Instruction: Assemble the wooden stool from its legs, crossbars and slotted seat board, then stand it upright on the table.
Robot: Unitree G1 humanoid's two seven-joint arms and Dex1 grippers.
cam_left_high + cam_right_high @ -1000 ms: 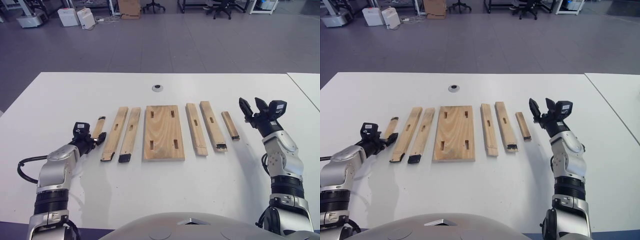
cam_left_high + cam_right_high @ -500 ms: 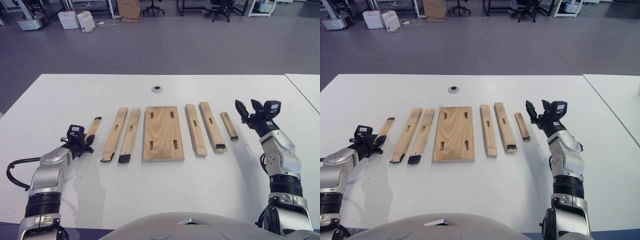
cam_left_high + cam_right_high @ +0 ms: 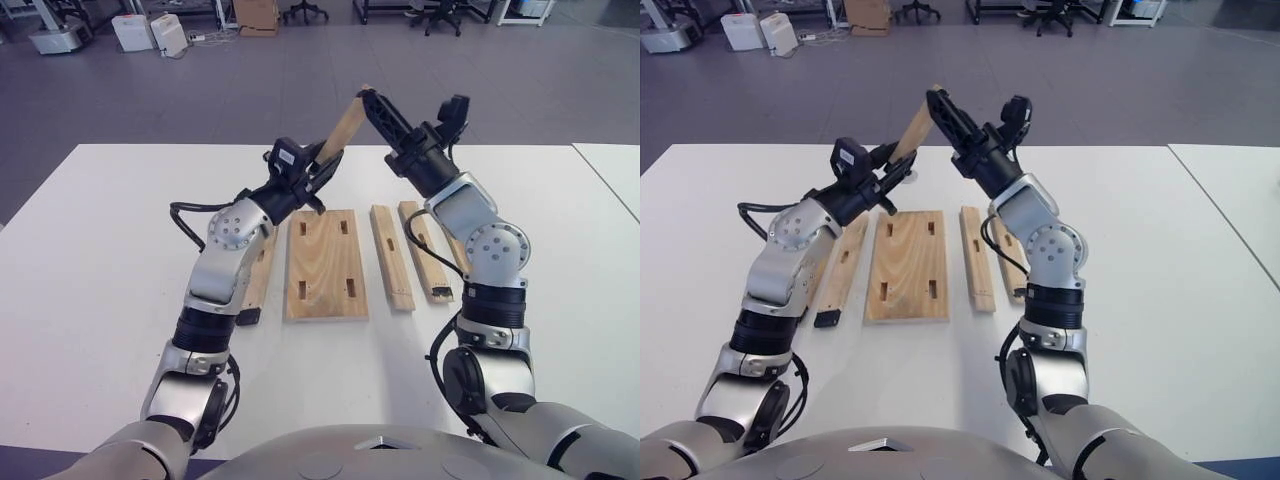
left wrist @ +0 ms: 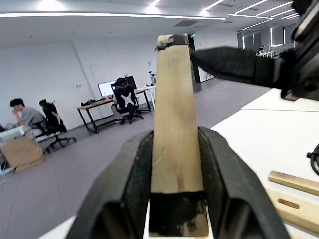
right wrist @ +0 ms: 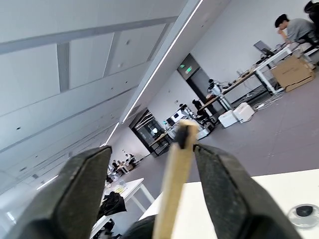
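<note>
My left gripper (image 3: pixel 320 172) is shut on a short wooden crossbar (image 3: pixel 343 130) and holds it tilted in the air above the far end of the slotted seat board (image 3: pixel 326 264). In the left wrist view the crossbar (image 4: pixel 174 114) sits clamped between both fingers (image 4: pixel 124 189). My right gripper (image 3: pixel 367 98) stands open at the crossbar's upper end; in the right wrist view its fingers (image 5: pixel 84 199) flank the crossbar (image 5: pixel 174 169) with gaps on each side. Two legs (image 3: pixel 391 258) (image 3: pixel 425 250) lie right of the board. Another leg (image 3: pixel 840 275) lies left of it, partly under my left arm.
The white table (image 3: pixel 120 250) has free room at the left, the right and the front. A second white table (image 3: pixel 612 170) adjoins at the far right. Beyond the table's far edge is open floor.
Both arms rose from the table's sides to above the seat board. My left gripper lifted the short crossbar off the table, and my right gripper came to its upper end.
</note>
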